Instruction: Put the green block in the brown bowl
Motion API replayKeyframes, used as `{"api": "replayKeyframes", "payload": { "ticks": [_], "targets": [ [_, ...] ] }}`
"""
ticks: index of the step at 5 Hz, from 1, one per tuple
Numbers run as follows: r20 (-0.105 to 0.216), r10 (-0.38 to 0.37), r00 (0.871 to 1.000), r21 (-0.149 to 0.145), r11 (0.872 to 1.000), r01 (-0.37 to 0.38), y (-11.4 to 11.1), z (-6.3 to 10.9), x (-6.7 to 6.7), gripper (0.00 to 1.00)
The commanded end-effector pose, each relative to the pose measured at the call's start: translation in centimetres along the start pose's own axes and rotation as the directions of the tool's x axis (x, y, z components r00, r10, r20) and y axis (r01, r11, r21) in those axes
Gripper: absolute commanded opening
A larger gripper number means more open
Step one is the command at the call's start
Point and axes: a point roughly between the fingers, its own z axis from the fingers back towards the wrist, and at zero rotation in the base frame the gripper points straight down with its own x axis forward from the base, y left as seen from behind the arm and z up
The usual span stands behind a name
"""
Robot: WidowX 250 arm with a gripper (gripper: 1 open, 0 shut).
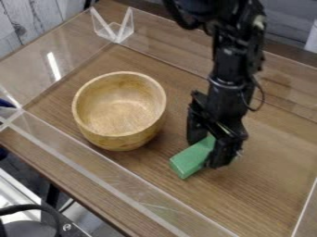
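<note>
The green block [190,161] lies flat on the wooden table, just right of the brown bowl [119,110]. The bowl is round, light tan wood, with nothing in its hollow. My black gripper [209,146] points down over the block's far end, its jaws open and low, one finger on each side of the block. The block's upper end is hidden behind the fingers [224,151]. Whether the fingers touch the block I cannot tell.
A clear acrylic wall [74,180] runs along the table's front and left edges. A small clear stand [114,26] sits at the back left. Bare wood lies right of the gripper.
</note>
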Motion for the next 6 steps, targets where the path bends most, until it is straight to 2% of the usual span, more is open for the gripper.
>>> {"api": "replayKeyframes", "payload": {
  "ticks": [1,2,3,5,6],
  "targets": [
    [0.062,0.009,0.998,0.032,0.999,-0.011,0.5,1.1,0.7,1.00],
    [0.067,0.019,0.998,0.042,0.999,-0.022,0.8,0.9,0.5,1.00],
    [0.073,-0.021,0.997,0.051,0.999,0.017,0.9,1.3,-0.3,1.00],
    [0.103,-0.119,0.988,0.075,0.991,0.111,0.9,2.3,-1.5,1.00],
    [0.103,-0.072,0.992,0.061,0.996,0.066,0.4,2.4,-1.4,1.00]
  ]
}}
